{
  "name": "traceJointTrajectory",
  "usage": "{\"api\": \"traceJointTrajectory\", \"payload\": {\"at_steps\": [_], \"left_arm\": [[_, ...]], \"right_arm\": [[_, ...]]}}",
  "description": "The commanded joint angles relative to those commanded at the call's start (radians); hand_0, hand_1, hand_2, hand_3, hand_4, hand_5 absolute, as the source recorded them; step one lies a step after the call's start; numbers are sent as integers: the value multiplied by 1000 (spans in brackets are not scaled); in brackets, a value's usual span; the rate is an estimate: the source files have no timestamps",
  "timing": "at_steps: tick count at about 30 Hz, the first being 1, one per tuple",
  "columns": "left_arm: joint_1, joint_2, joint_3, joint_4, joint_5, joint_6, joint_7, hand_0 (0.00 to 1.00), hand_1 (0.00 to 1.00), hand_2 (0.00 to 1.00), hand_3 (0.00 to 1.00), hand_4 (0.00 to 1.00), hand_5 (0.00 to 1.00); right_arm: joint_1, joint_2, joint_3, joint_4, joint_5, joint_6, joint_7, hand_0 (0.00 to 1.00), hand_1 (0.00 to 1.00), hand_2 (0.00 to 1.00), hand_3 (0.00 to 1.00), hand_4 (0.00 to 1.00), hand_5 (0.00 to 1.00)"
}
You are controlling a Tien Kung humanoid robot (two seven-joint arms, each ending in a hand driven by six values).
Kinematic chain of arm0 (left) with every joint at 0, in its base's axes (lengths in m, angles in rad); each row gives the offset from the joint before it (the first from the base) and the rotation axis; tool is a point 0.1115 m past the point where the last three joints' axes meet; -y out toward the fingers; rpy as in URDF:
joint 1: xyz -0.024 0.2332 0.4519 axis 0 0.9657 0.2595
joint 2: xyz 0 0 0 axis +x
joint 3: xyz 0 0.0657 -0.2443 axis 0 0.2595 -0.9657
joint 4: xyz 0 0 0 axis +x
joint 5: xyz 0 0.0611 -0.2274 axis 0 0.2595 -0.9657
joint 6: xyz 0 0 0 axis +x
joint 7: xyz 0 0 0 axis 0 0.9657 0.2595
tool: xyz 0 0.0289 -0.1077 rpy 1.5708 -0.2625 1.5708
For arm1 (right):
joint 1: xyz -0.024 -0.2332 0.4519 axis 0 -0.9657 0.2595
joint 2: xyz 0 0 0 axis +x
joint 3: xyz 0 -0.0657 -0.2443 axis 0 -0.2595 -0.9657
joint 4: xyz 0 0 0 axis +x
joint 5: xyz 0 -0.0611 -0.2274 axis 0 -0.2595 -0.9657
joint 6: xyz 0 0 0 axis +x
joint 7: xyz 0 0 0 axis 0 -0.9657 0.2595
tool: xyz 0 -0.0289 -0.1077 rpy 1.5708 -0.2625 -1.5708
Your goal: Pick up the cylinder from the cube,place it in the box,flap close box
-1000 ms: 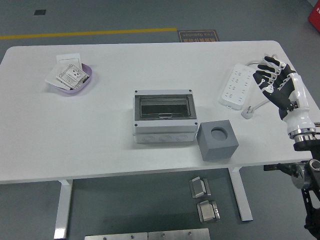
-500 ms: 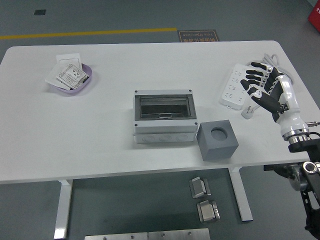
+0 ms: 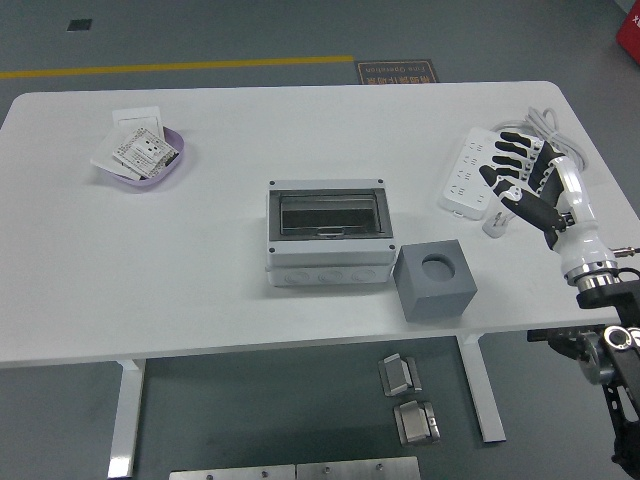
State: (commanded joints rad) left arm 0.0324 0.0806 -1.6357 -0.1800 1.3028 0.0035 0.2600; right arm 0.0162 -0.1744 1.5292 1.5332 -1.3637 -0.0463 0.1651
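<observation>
While the gray cube (image 3: pixel 436 279) sits near the counter's (image 3: pixel 200 270) front edge, its round top hole shows no cylinder that can be made out. Touching its left side is the gray box (image 3: pixel 327 233), its dark tray visible inside. The right robot hand (image 3: pixel 527 176) hovers over the white power strip (image 3: pixel 476 175) at far right, fingers (image 3: pixel 505 150) partly curled, holding nothing. A purple dish (image 3: pixel 148 160) of paper cards (image 3: pixel 137 148) rests at the far left.
</observation>
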Motion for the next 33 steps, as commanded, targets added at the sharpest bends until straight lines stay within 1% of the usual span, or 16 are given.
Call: {"api": "traceJointTrajectory", "payload": {"at_steps": [11, 16, 23, 33], "left_arm": [[0, 1, 5, 0, -11, 2, -1, 638, 616, 571, 598, 667, 282], [-2, 3, 6, 0, -10, 1, 0, 638, 616, 572, 599, 667, 283], [-12, 15, 5, 0, -4, -2, 1, 638, 616, 571, 599, 668, 282], [-11, 26, 2, 0, 3, -3, 6, 638, 616, 571, 598, 668, 281]], "right_arm": [[-4, 3, 21, 4, -12, -4, -1, 682, 704, 754, 760, 912, 323], [-1, -5, 4, 10, 37, -2, 6, 679, 703, 748, 760, 915, 324], [10, -16, -15, 14, 63, -2, 6, 675, 699, 745, 757, 917, 328], [3, -11, -17, 13, 67, -10, 4, 675, 702, 748, 757, 916, 333]]}}
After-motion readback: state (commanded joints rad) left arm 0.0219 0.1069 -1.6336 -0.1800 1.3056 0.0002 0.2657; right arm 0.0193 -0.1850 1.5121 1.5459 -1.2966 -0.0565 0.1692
